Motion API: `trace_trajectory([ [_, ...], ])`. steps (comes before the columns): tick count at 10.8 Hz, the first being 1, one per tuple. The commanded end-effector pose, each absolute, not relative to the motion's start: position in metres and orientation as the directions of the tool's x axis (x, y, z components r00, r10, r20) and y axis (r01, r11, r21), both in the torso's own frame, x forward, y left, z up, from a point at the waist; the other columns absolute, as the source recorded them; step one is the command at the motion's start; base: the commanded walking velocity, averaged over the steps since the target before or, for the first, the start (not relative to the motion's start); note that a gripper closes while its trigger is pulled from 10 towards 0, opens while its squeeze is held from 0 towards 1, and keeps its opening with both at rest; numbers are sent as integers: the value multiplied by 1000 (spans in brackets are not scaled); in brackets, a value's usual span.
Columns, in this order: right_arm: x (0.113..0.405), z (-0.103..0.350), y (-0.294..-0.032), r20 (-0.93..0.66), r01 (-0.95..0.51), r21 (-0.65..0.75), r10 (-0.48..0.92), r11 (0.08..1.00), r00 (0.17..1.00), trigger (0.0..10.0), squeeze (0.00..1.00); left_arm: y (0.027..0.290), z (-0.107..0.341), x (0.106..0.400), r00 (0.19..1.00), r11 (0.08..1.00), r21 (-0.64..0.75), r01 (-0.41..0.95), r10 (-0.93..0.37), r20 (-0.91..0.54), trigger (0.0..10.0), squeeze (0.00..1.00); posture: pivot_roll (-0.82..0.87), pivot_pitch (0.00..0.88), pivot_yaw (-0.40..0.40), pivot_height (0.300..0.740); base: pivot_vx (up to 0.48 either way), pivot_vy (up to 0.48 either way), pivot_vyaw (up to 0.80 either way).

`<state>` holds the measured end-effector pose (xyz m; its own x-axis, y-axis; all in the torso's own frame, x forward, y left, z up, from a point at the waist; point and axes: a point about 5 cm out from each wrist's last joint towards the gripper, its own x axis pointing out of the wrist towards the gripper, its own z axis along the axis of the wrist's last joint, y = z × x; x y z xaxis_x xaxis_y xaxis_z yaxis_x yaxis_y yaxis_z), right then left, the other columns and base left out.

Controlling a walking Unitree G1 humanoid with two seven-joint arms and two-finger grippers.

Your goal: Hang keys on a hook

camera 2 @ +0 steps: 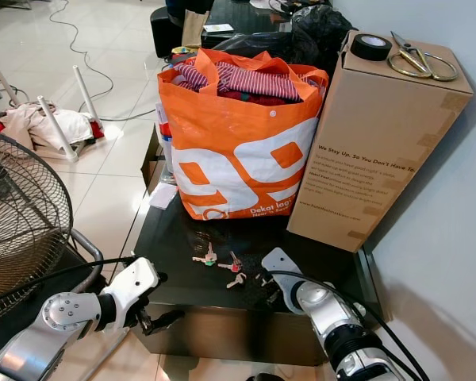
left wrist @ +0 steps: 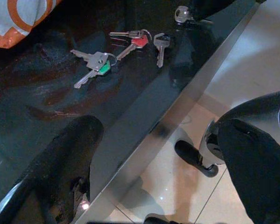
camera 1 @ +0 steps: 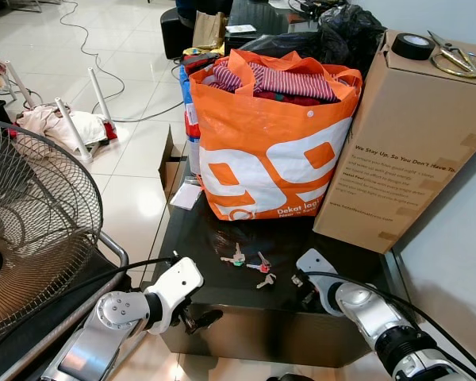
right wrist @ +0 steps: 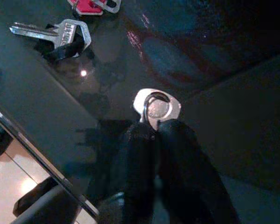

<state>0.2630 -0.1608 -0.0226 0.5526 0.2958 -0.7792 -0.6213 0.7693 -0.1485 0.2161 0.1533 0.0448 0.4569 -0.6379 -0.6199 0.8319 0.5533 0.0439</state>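
Already a single key (right wrist: 157,106) is pinched between the closed fingers of the right gripper (right wrist: 151,128), low on the dark table (camera 1: 222,295) at lower right. Five more keys (camera 1: 251,264) lie just beside it, at lower centre. The left gripper (camera 1: 197,319) hangs open at the table's front edge. No hook is seen, so one must be found next.

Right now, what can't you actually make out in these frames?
- Hook: I can't spot one to hang the keys on.
- Right gripper: fingertips meet at a small silver metal piece; right wrist view too dark to tell a key from a ring.
- Left gripper: below the table edge in the eye views, fingers blurred in its wrist view.
- Box print: too small to read fully.
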Motion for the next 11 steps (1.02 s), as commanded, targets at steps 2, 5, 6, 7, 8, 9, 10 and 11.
trace_trajectory([
  [2, 265, -22, -161, -773, -610, -147, 294, 779, 562, 0, 0, 153, 46, 218, 459, 545, 61, 836, -634, -623, 10000, 263, 5, 0, -27, 740, 0, 0, 0],
  [5, 267, -19, -163, -756, -590, -142, 298, 795, 583, 0, 0, 153, 47, 219, 463, 545, 68, 835, -632, -621, 10000, 259, 5, 0, -26, 740, 0, 0, 0],
  [6, 269, -14, -167, -731, -571, -136, 307, 810, 609, 0, 0, 154, 47, 219, 476, 552, 78, 830, -628, -615, 10000, 259, 10, 0, -28, 740, 0, 0, 0],
  [7, 270, -7, -172, -703, -557, -126, 322, 821, 634, 0, 0, 154, 48, 219, 498, 567, 89, 819, -623, -603, 10000, 263, 13, 0, -32, 740, 0, 0, 0],
  [8, 268, -1, -175, -686, -559, -124, 336, 820, 645, 0, 0, 154, 48, 218, 505, 573, 92, 814, -622, -598, 10000, 263, 13, 0, -33, 740, 0, 0, 0],
  [9, 265, 4, -174, -652, -533, -82, 359, 842, 668, 0, 0, 154, 48, 218, 506, 575, 89, 813, -623, -596, 10000, 259, 11, 0, -34, 740, 0, 0, 0],
  [10, 262, 6, -174, -640, -516, -49, 370, 855, 674, 0, 0, 154, 48, 218, 508, 575, 90, 813, -625, -593, 10000, 255, 9, 0, -33, 740, 0, 0, 0],
  [11, 260, 7, -175, -626, -493, -30, 368, 869, 687, 0, 0, 152, 49, 218, 517, 576, 100, 811, -627, -582, 10000, 259, 9, 0, -33, 740, 0, 0, 0],
])
